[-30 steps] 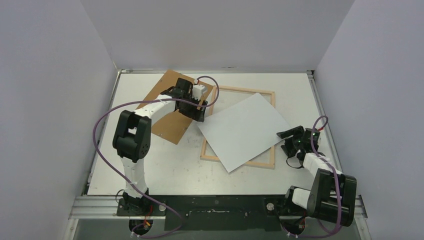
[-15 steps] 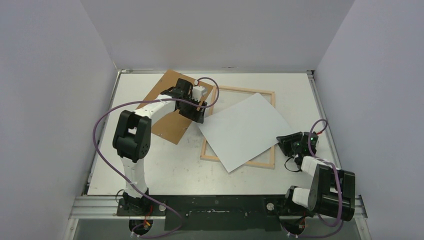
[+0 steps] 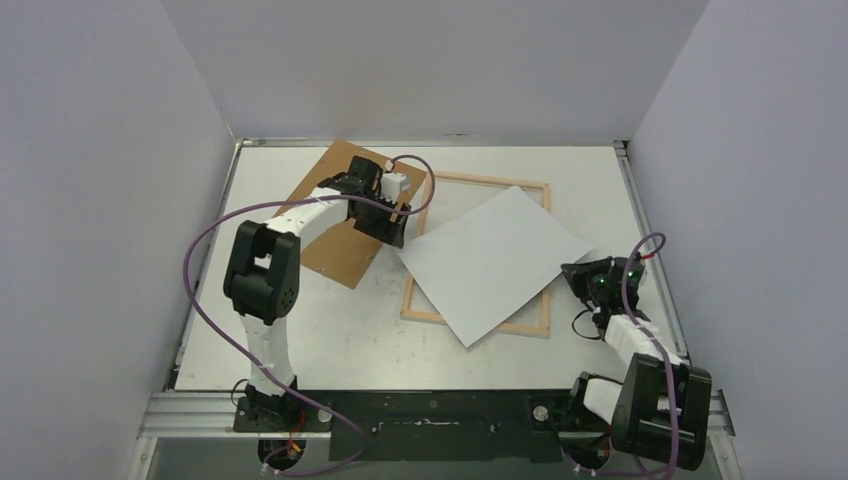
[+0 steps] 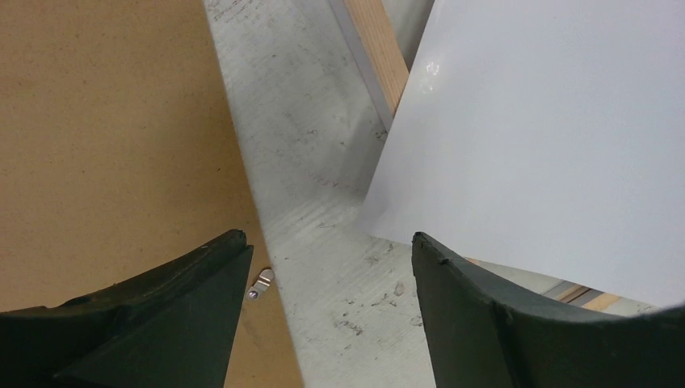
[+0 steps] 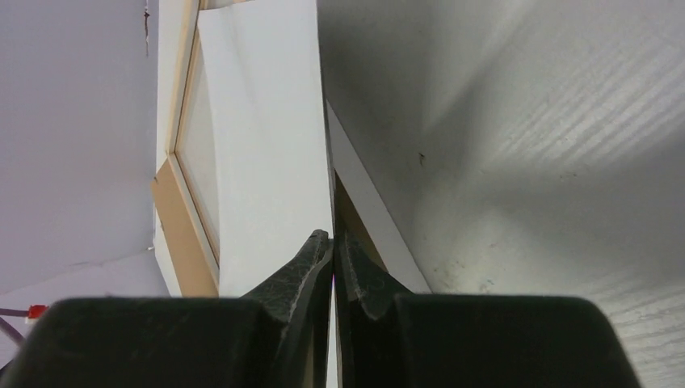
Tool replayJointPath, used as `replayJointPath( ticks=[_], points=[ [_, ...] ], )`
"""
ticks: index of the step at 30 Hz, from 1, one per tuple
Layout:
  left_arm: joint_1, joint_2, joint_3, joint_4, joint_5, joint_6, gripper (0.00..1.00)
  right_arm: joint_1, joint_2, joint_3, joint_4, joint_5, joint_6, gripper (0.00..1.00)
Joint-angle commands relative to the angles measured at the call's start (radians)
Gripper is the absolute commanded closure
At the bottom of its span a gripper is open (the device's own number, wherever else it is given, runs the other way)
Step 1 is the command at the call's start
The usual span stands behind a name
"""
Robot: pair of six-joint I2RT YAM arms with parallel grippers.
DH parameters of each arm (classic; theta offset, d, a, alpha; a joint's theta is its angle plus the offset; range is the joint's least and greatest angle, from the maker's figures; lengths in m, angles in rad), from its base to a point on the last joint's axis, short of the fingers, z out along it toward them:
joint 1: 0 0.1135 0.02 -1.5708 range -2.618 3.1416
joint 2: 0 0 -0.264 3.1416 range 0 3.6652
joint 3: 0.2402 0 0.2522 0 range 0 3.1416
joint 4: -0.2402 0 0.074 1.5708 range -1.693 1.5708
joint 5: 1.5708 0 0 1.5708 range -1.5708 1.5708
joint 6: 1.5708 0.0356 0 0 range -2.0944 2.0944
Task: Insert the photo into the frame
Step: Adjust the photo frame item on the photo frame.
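At the right edge of the table (image 3: 300,330), the right gripper (image 3: 575,272) is clenched on the right corner of the photo (image 3: 490,262). Its wrist view shows both fingers pinching the thin sheet edge-on. The photo lies white back up across the frame (image 3: 480,179), turned well out of square. One corner reaches the frame's far right corner, another pokes out over the near bar, and the left corner overhangs the left bar.

The left gripper (image 3: 398,235) hangs spread wide and empty over bare table, between the brown backing board (image 3: 345,255) and the photo's left corner. A small metal clip (image 4: 260,283) sits at the board's edge just below its fingers.

The step in hand looks like squaring the sheet to the opening. To do that well, the right arm should swing its corner in a shallow arc, keeping the paper low and nearly flat. Lifting it high would likely bow or crease so large a sheet held at one point.

The left gripper could help by lowering onto the left corner, either as a pivot or to nudge it inward over the bar. Once all four edges run parallel to the bars, the pinch should loosen only when the corner sits inside the rebate. Whether the frame holds glass is not clear from these views.
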Motion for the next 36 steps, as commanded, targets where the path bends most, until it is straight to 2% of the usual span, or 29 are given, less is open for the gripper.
replayJointPath(
  ticks=[1, 10, 16, 26, 31, 36],
  points=[
    [0.023, -0.079, 0.055, -0.028, 0.025, 0.013, 0.28, 0.013, -0.038, 0.108, -0.026, 0.033, -0.053, 0.95],
    [0.063, -0.122, 0.054, -0.073, 0.046, 0.03, 0.26, 0.169, -0.106, 0.345, -0.272, 0.079, -0.203, 0.95],
    [0.075, -0.126, 0.051, -0.081, 0.053, 0.031, 0.26, 0.177, -0.114, 0.433, -0.419, 0.036, -0.231, 0.95],
    [0.077, -0.143, 0.044, -0.082, 0.057, 0.029, 0.26, 0.178, -0.126, 0.472, -0.503, -0.05, -0.263, 0.95],
    [0.078, -0.146, 0.043, -0.082, 0.059, 0.023, 0.27, 0.178, -0.124, 0.498, -0.501, -0.094, -0.296, 0.95],
    [0.078, -0.145, 0.042, -0.083, 0.058, 0.022, 0.27, 0.183, -0.045, 0.538, -0.449, -0.161, -0.333, 0.95]
  ],
)
